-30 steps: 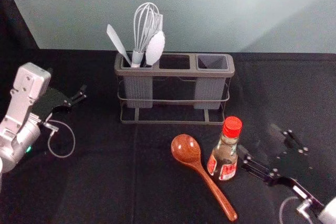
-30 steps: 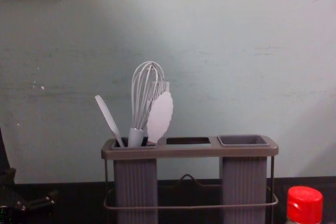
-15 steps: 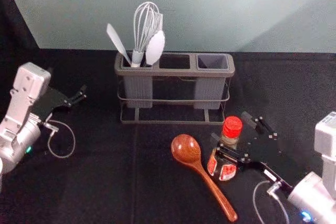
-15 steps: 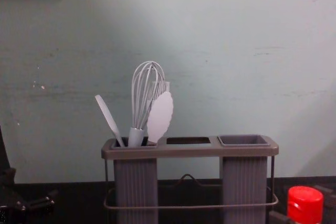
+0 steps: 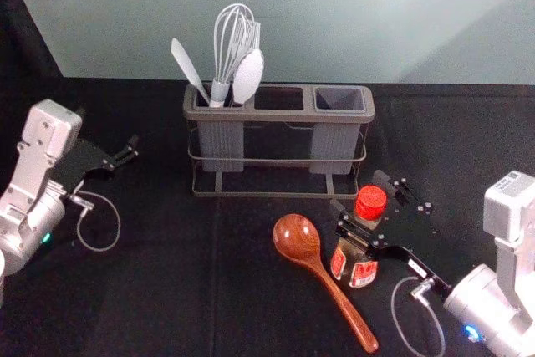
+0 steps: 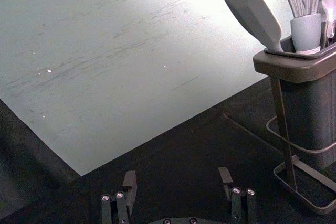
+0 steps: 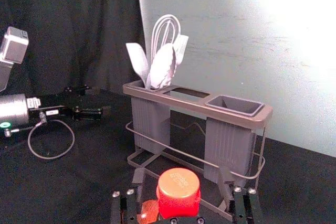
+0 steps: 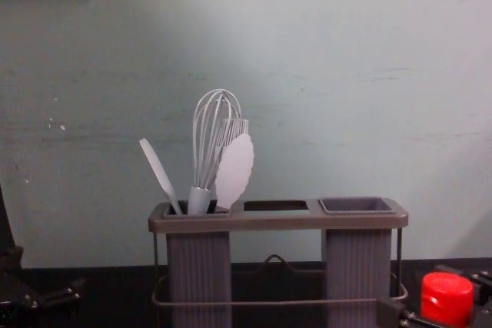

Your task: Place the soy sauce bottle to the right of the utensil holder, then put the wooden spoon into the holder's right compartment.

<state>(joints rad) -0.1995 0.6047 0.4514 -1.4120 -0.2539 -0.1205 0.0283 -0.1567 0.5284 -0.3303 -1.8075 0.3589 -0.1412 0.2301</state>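
The bottle is standing upright between the right gripper's spread fingers; closing off-centre risks tipping it. The spoon is lying just left of that gripper, where a low sideways sweep could be knocking it. The holder is sitting ahead, risking a bump during carrying. Well left, the left gripper is idling, spread.

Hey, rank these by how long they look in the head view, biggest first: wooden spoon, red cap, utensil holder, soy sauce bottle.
Utensil holder
Wooden spoon
Soy sauce bottle, partly behind the right gripper
Red cap
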